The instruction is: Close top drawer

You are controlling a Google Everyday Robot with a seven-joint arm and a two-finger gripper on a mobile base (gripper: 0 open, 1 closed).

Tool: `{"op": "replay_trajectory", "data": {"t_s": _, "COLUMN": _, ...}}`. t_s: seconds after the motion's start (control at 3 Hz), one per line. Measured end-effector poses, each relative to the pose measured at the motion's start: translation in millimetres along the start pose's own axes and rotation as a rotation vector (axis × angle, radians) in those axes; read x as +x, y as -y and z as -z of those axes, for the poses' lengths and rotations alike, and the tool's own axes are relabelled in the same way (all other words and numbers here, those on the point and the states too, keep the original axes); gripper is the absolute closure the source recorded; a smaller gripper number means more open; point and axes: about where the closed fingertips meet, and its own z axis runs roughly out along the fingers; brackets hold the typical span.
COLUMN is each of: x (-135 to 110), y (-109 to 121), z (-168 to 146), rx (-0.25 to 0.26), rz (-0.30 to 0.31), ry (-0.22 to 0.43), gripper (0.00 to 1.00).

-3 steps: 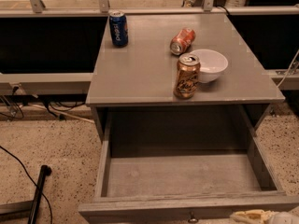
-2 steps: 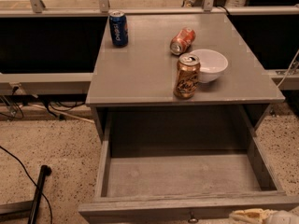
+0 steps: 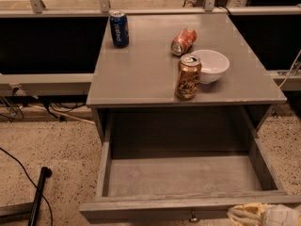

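Note:
The top drawer point(image 3: 183, 175) of the grey cabinet stands pulled far out toward me, its bare grey box interior showing with nothing in it. Its flat front point(image 3: 155, 210) runs along the bottom of the view, with the small round knob point(image 3: 193, 218) at its centre. My gripper point(image 3: 263, 215) shows as a pale cream and white shape at the bottom right corner, at the right end of the drawer front, just right of the knob. The lower drawers are out of view.
On the cabinet top point(image 3: 141, 74) stand a blue can point(image 3: 119, 28), a tipped red can point(image 3: 183, 41), a white bowl point(image 3: 211, 66) and an upright gold can point(image 3: 188, 77). A black rod point(image 3: 38, 194) and cables lie on the speckled floor at the left.

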Motion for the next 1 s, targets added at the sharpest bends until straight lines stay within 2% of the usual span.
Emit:
{"op": "replay_trajectory", "data": {"t_s": 0.33, "x": -7, "y": 24, "z": -11, "rx": 0.036, "rz": 0.015, "ry": 0.027, "gripper": 1.00}}
{"op": "replay_trajectory", "data": {"t_s": 1.0, "x": -15, "y": 50, "z": -26, "rx": 0.057, "rz": 0.025, "ry": 0.072, "gripper": 1.00}}
